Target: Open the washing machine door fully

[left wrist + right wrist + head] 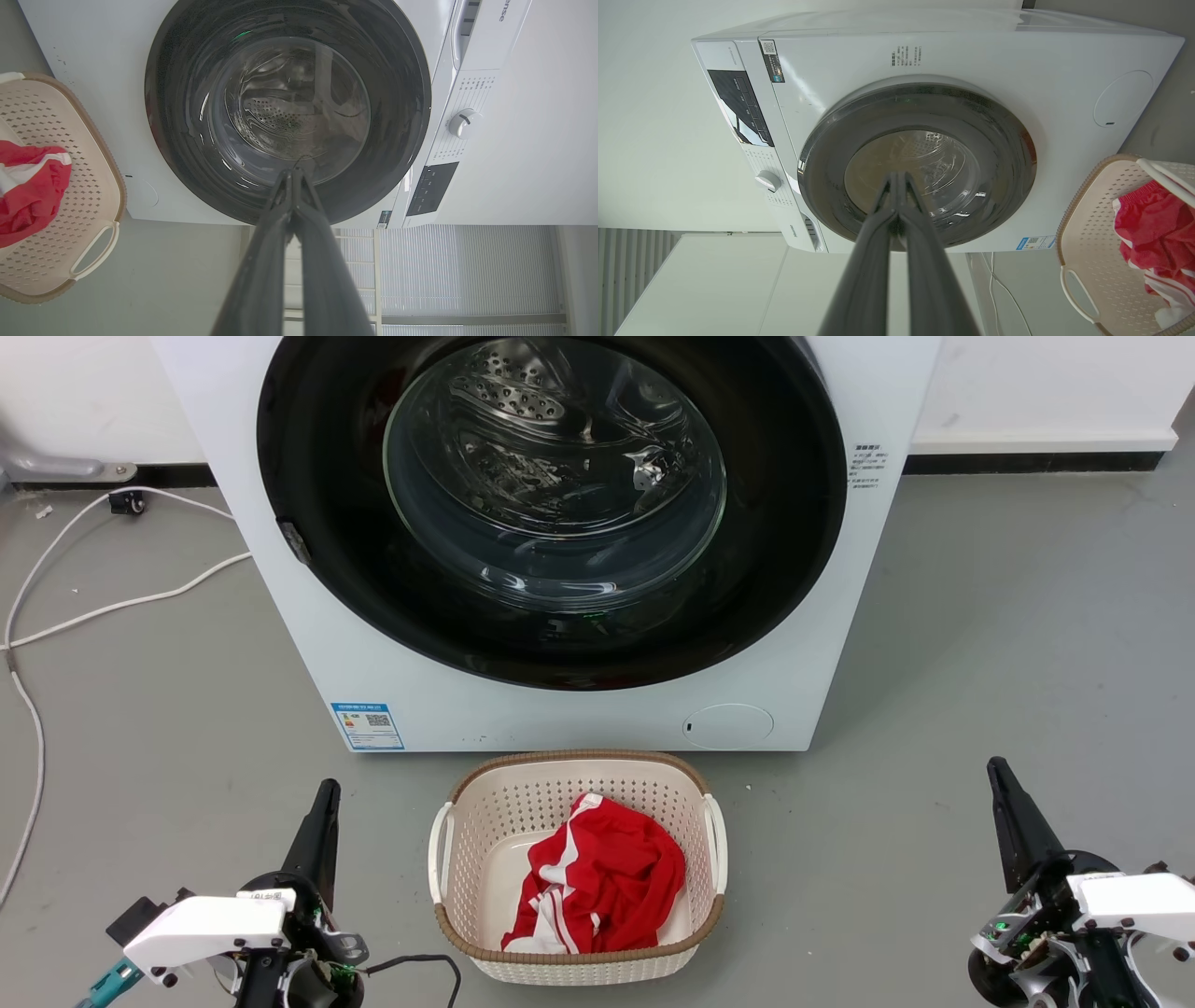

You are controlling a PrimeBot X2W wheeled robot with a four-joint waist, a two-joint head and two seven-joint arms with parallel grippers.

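You have nothing done yet. The washing machine door (pixel 551 513) looks shut against the front of the washing machine (pixel 560 714), ahead of both pincers and well apart from their tips. Your left gripper (pixel 327 789) has its two fingers pressed together on nothing, and your right gripper (pixel 995 767) likewise. All of it is left: reach the door's edge, unlatch it and swing it wide. The laundry basket (pixel 485 782) stands between your pincers.
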